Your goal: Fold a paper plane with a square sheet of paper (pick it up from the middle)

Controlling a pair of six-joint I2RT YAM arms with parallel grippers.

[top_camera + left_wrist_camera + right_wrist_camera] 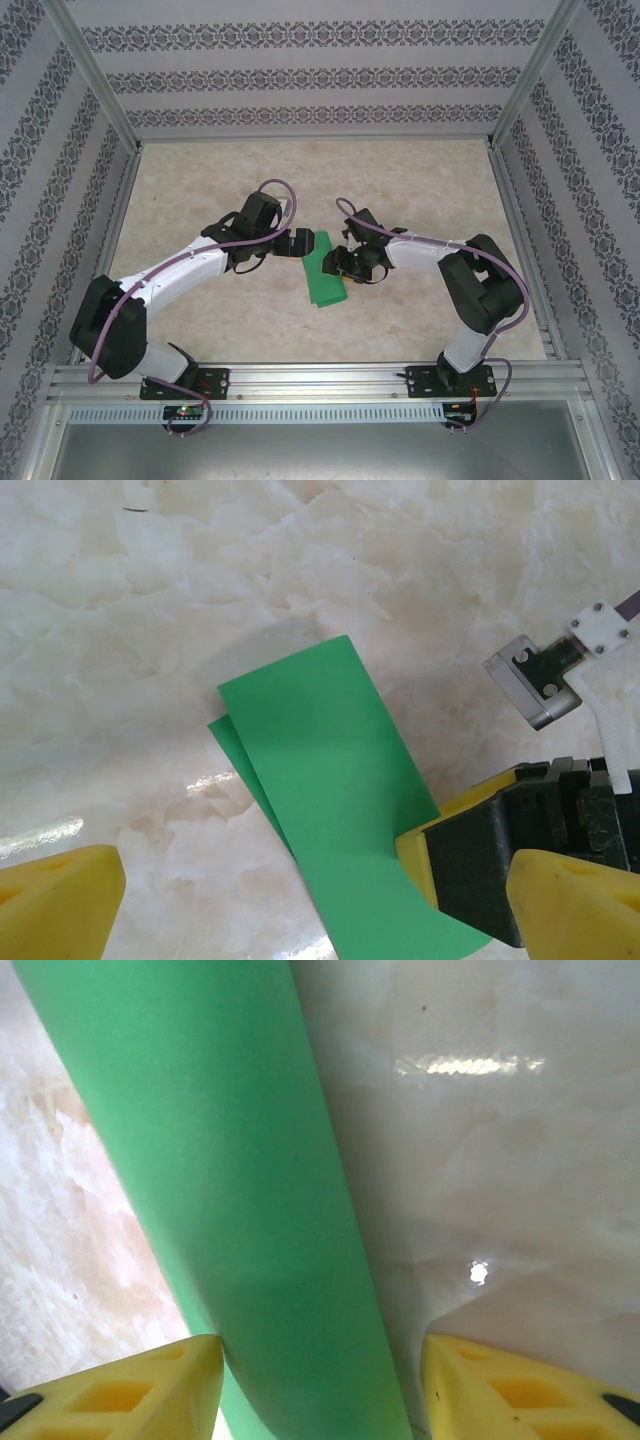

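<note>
Top external view: we see the left gripper (297,244) at the far left corner of the green sheet of paper (325,278), which lies folded into a narrow strip on the marble-look table (420,190). From the left wrist we find its yellow fingers (60,900) spread wide, one to each side of the sheet's end, and a lower layer peeking out along the sheet's left edge. At the sheet's right edge sits the right gripper (342,262). Its wrist view shows the jaws parted astride the curved fold, one finger (130,1390) touching the paper and the other just beside it.
</note>
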